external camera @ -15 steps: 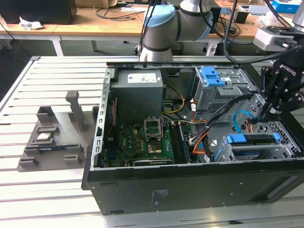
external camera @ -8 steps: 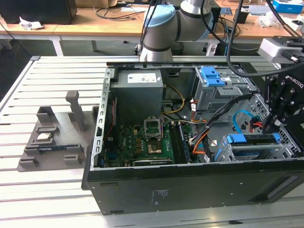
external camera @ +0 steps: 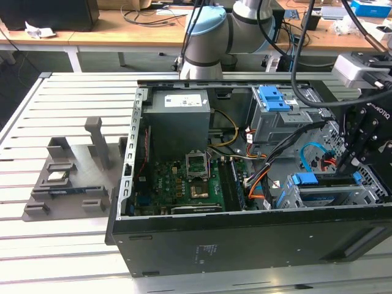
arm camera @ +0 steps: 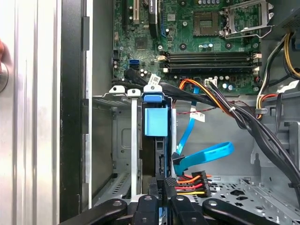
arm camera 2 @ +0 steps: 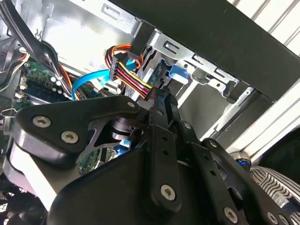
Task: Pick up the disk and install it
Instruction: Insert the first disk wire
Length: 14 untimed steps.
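The disk (arm camera: pixel 155 121) is gripped edge-on by the narrowed claw (arm camera: pixel 161 187) and is held upright in the drive cage (external camera: pixel 324 195) at the computer case's (external camera: pixel 245 245) near right corner, evidently so its blue frame can ride the cage's rails.

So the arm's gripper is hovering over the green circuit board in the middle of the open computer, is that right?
Not quite. In the exterior view the gripper is at the exterior view's right end of the open computer. It is over the drive cage with the blue-framed disk, not over the green circuit board.
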Tool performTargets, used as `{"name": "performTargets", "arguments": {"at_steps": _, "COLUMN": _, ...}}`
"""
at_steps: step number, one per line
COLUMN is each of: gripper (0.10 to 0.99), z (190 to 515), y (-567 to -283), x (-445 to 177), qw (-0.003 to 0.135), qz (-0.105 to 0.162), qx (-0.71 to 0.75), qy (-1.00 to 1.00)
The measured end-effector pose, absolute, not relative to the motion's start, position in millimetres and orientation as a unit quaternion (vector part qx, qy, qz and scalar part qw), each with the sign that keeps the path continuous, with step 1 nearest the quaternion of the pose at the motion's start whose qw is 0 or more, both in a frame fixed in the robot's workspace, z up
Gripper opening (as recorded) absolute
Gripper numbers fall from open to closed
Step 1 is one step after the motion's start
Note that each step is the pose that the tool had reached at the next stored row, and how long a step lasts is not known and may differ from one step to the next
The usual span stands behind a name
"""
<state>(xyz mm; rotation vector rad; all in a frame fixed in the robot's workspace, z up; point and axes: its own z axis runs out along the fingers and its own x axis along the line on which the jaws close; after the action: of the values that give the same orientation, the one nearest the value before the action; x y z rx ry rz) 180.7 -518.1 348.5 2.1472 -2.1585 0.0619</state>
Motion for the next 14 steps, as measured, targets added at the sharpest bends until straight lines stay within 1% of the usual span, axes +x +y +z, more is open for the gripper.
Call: {"name": "performTargets", "arguments": {"at_steps": 14, "gripper": 0.169, "z": 343.8, "y": -516.3, "x": 180.7, "qw": 0.048, "qz": 0.020, "qx": 0.705, "qy": -0.707}}
